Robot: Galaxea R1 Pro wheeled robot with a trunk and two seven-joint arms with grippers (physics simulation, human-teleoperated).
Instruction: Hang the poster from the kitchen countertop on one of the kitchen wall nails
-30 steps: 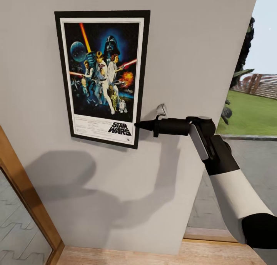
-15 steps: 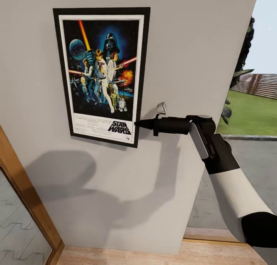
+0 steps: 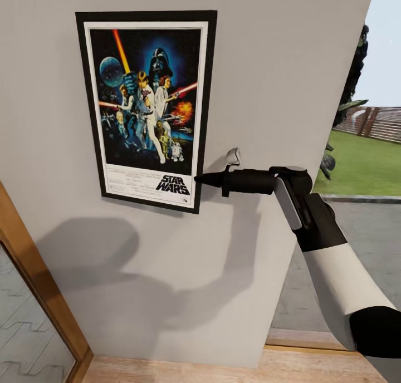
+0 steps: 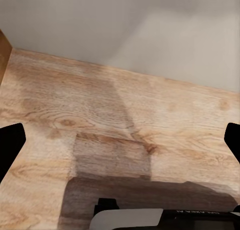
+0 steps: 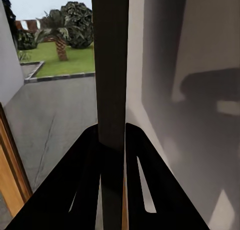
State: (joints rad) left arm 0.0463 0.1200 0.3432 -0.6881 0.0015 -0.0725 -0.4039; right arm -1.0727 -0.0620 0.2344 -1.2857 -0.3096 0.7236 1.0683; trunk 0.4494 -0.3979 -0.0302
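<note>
The Star Wars poster [image 3: 147,107] stands upright just in front of the grey wall [image 3: 289,60], with its black frame and white border facing me. My right gripper [image 3: 199,178] reaches in from the right and is shut on the poster's right edge near its lower corner. In the right wrist view the poster is a thin dark slab [image 5: 111,64] seen edge-on, clamped between the two black fingers [image 5: 85,160]. My left gripper [image 4: 122,140] points down at the wooden floor, its fingertips spread wide with nothing between them.
A wooden door frame [image 3: 33,283] with glass runs along the lower left. The wall ends at a corner on the right, with pavement and a lawn [image 3: 362,166] beyond it. Light wooden floor [image 3: 223,372] lies below the wall.
The poster has tilted a little in the right gripper's hold. The arm has barely shifted.
</note>
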